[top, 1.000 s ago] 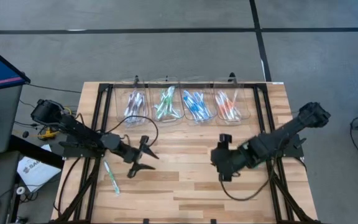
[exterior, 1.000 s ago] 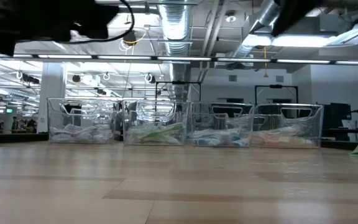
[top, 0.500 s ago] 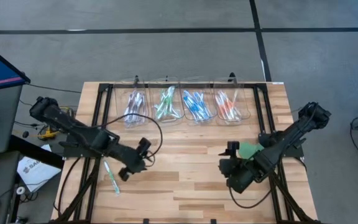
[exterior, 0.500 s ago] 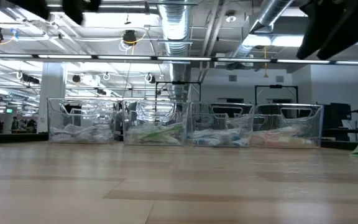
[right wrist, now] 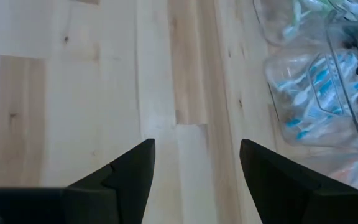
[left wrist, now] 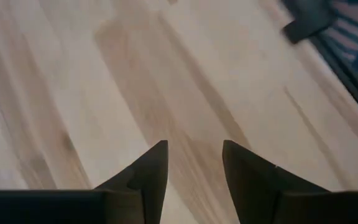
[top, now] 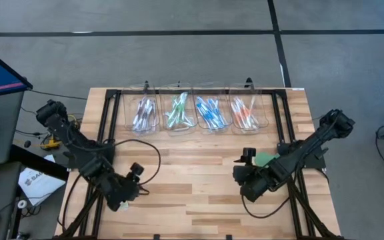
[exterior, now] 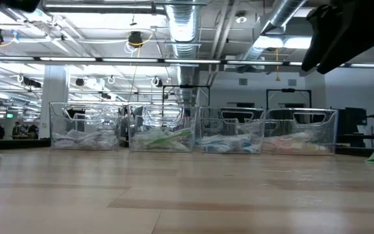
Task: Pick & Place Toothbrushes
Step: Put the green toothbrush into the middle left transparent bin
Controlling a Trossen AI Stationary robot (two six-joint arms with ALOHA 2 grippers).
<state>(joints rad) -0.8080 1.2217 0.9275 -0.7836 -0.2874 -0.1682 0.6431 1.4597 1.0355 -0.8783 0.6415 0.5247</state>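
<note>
— Where's the left arm?

— Stretched from the table's left edge toward the near left corner, its left gripper well above the wood, fingers apart with nothing between them.

— And the right arm?

— Reaching in from the right edge, elbow bent; the right gripper hovers right of centre, fingers spread wide and empty.
</note>
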